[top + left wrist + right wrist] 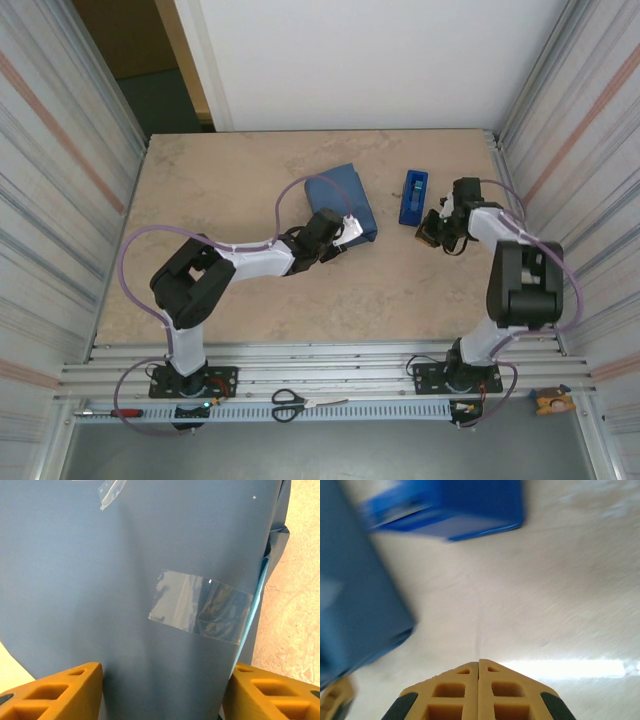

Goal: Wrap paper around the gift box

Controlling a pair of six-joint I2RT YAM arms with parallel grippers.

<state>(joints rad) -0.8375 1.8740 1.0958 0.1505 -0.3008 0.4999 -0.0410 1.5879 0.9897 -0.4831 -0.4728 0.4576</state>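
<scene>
The paper (345, 198), slate blue side out, lies folded into a parcel at mid table; the gift box is hidden under it. In the left wrist view the paper (100, 580) carries a clear tape strip (200, 607) across a seam with a light blue edge. My left gripper (340, 232) is at the parcel's near corner. The left gripper (162, 680) is open, its orange fingers (65, 690) wide apart over the paper. My right gripper (432, 232) is to the right of the parcel. That gripper (479, 661) is nearly shut, most likely on something thin, low over bare table.
A blue tape dispenser (412, 196) stands just beyond the right gripper, blurred in its wrist view as the dispenser (450, 505). Scissors (290, 404) and a red-handled screwdriver (120, 412) lie on the front rail. Corrugated walls close both sides.
</scene>
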